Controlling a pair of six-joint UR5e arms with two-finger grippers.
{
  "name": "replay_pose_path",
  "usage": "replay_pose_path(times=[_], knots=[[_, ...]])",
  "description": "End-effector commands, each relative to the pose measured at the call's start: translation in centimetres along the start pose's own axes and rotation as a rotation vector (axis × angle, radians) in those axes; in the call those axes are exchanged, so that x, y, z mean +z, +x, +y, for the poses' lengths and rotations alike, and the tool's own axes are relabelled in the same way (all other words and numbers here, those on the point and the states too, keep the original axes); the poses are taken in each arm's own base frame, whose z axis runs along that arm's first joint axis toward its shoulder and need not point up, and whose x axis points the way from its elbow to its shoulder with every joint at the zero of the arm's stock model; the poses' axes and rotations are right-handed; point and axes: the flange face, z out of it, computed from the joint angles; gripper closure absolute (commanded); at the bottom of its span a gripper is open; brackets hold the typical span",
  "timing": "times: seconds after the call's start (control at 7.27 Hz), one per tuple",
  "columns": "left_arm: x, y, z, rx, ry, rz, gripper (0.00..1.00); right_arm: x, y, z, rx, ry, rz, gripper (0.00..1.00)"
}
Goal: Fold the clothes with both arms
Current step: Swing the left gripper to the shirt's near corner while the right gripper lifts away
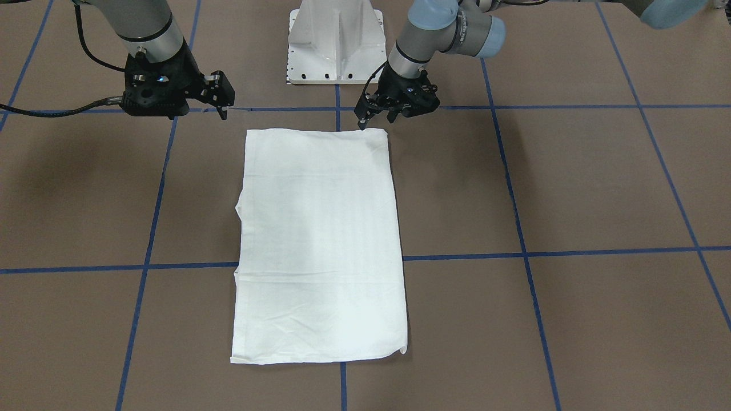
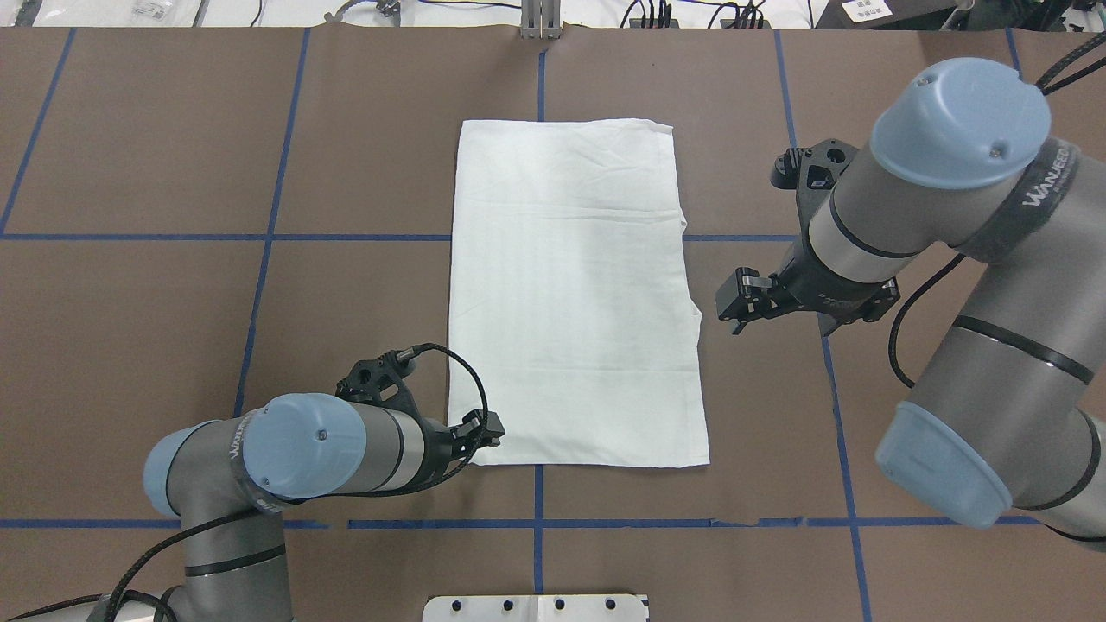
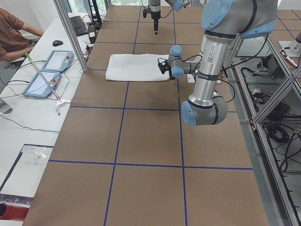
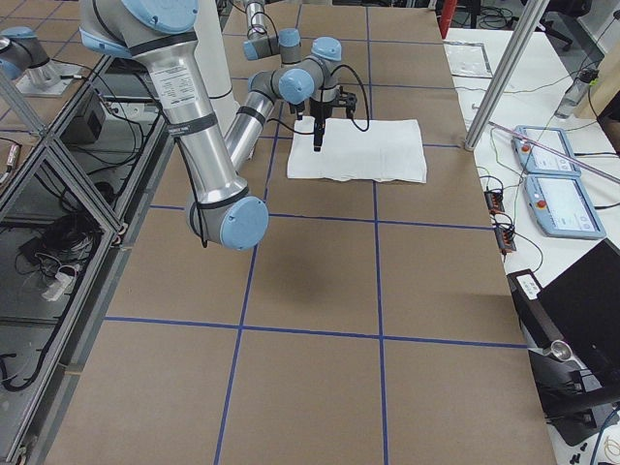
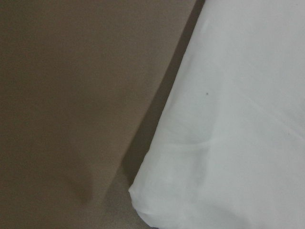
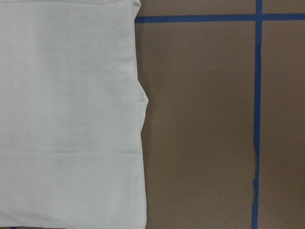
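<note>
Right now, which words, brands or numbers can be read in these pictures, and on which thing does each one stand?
"WANJEE", further letters unclear: on the dark band of the right arm.
The lettering on the left arm: too blurred to read.
The sticker on that arm's tube: too small to read.
The shirt: no readable print.

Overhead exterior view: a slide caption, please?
Folded white shirt on table; left pincer at its near corner, right pincer clear beside it.
</note>
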Motion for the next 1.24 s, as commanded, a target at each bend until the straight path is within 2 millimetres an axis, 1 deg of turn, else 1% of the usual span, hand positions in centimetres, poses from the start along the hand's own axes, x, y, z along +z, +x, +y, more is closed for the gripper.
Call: replay_pose_path(times=[0.0, 0.14, 0.28, 0.41, 0.55, 1.1], knots=[[1.17, -0.52, -0.72, -0.002, 0.032, -0.017, 0.11, -0.05, -0.01, 0.03, -0.001, 0.001, -0.001, 0.0], [1.45, -0.59, -0.91, -0.004, 0.036, -0.022, 0.13, -0.05, -0.01, 0.03, 0.001, 0.001, -0.001, 0.0], [1.4, -0.55, -1.09, -0.005, 0.039, -0.021, 0.18, -0.05, -0.01, 0.03, 0.001, 0.001, -0.001, 0.0], [1.3, -0.43, -1.04, -0.005, 0.038, -0.018, 0.25, -0.05, -0.01, 0.03, 0.001, 0.001, -0.001, 0.0], [1.28, -0.34, -1.0, -0.005, 0.037, -0.016, 0.37, -0.05, -0.01, 0.03, 0.001, 0.001, -0.001, 0.0], [1.26, -0.3, -1.09, -0.005, 0.037, -0.012, 0.44, -0.11, 0.05, 0.11, 0.001, 0.001, -0.001, 0.0]])
